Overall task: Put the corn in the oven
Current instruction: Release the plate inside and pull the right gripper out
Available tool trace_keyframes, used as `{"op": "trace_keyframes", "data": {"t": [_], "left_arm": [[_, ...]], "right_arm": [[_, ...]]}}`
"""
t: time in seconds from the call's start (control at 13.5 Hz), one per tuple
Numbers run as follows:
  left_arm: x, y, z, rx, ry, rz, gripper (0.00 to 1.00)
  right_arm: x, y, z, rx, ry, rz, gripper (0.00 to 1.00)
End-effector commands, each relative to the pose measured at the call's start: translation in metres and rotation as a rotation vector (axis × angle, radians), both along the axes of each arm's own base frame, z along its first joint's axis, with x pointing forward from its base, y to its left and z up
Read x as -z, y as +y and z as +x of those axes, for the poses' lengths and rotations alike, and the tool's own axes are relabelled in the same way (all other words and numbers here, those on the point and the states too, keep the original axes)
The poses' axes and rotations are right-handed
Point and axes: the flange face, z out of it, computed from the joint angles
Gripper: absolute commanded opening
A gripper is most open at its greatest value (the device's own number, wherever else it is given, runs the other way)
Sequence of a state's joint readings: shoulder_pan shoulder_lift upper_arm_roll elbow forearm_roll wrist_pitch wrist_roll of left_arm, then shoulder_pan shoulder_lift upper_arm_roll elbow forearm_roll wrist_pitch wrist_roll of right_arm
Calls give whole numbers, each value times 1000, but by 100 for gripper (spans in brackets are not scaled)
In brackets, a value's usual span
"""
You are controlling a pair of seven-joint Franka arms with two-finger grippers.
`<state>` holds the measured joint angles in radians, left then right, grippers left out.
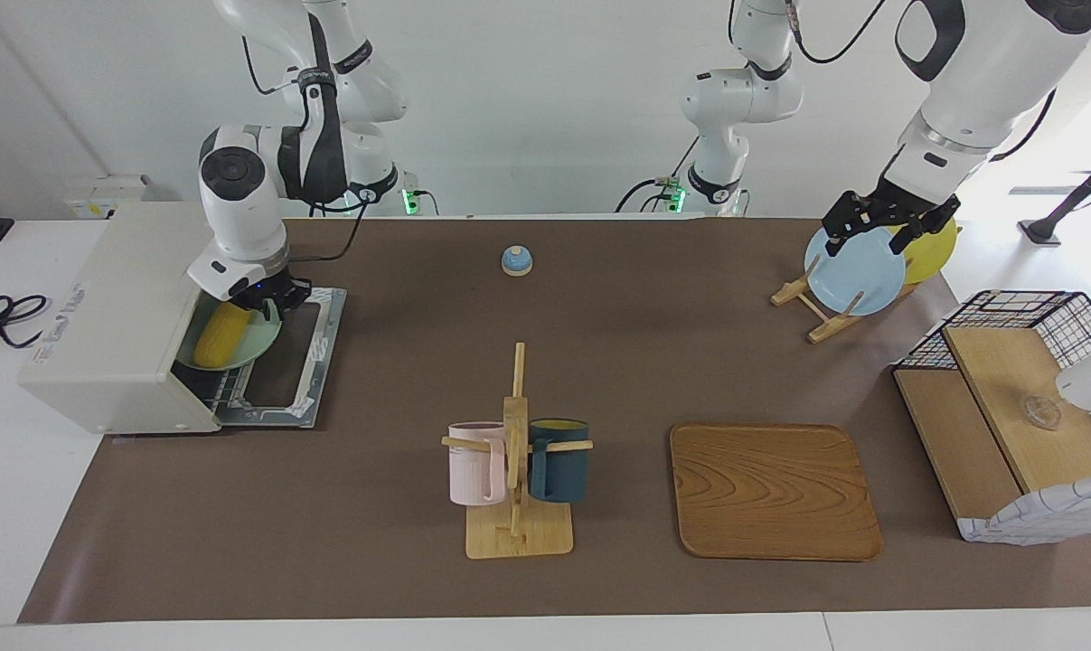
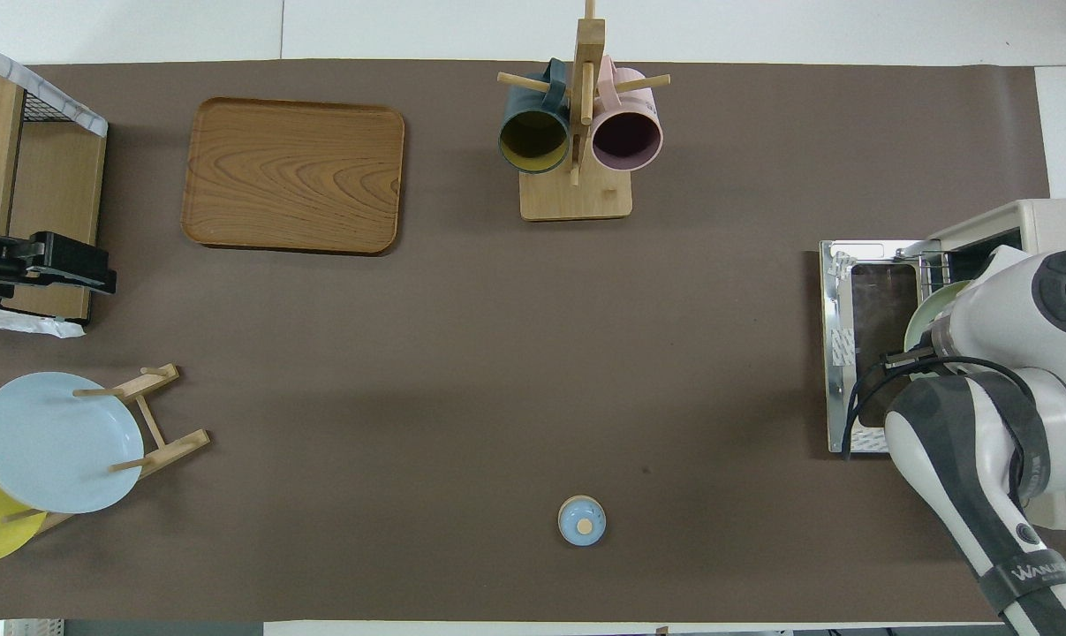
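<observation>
The yellow corn [image 1: 220, 333] lies on a pale green plate [image 1: 260, 342] at the mouth of the off-white oven [image 1: 111, 316]. The plate rests on the wire rack, and the oven's glass door [image 1: 296, 362] is folded down flat on the mat. My right gripper [image 1: 272, 303] is at the plate's rim on the side nearer the robots, just above the door. In the overhead view my right arm hides the corn, and only a sliver of the plate [image 2: 926, 314] shows beside the oven [image 2: 1054, 216]. My left gripper [image 1: 884, 231] waits open, up in the air beside the plate rack.
A plate rack [image 1: 812, 307] holds a blue plate [image 1: 857, 271] and a yellow plate [image 1: 934, 249]. A mug tree [image 1: 515, 452] carries a pink and a dark teal mug. There is also a wooden tray [image 1: 774, 491], a small blue bell [image 1: 516, 260] and a wire basket [image 1: 1015, 312] with wooden shelves.
</observation>
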<state>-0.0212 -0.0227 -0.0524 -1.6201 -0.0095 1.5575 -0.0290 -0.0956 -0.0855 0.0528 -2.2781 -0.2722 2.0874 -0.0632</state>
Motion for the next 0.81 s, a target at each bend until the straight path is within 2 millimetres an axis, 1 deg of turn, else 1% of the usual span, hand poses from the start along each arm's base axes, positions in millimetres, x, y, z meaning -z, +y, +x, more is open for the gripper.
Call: {"op": "trace_keyframes", "data": {"t": [0.0, 0.07, 0.15, 0.22, 0.3, 0.37, 0.44, 0.59, 0.67, 0.74], "left_arm": [[-2, 2, -6, -1, -5, -11, 100], [-2, 2, -6, -2, -5, -11, 100], [-2, 2, -6, -1, -5, -11, 100], [-2, 2, -6, -1, -5, -11, 100], [-2, 2, -6, -1, -5, -11, 100], [-2, 2, -6, -1, -5, -11, 100], [-2, 2, -6, -2, -4, -11, 100], [-2, 2, -6, -1, -5, -11, 100], [-2, 2, -6, -1, -5, -11, 100], [-2, 2, -6, -1, -5, -11, 100]], "right_arm": [[-13, 9, 4, 2, -14, 43, 21], [-22, 16, 10, 2, -8, 49, 19], [-29, 34, 15, 2, 9, 60, 13], [-29, 49, 13, 25, 17, 59, 3], [-26, 55, 9, 67, 15, 55, 0], [-18, 62, 2, 89, 21, 50, 0], [-13, 79, -3, 95, 21, 44, 0], [0, 97, -7, 129, 13, 36, 0], [13, 100, -11, 142, 11, 38, 0], [31, 101, -17, 152, 4, 43, 0]]}}
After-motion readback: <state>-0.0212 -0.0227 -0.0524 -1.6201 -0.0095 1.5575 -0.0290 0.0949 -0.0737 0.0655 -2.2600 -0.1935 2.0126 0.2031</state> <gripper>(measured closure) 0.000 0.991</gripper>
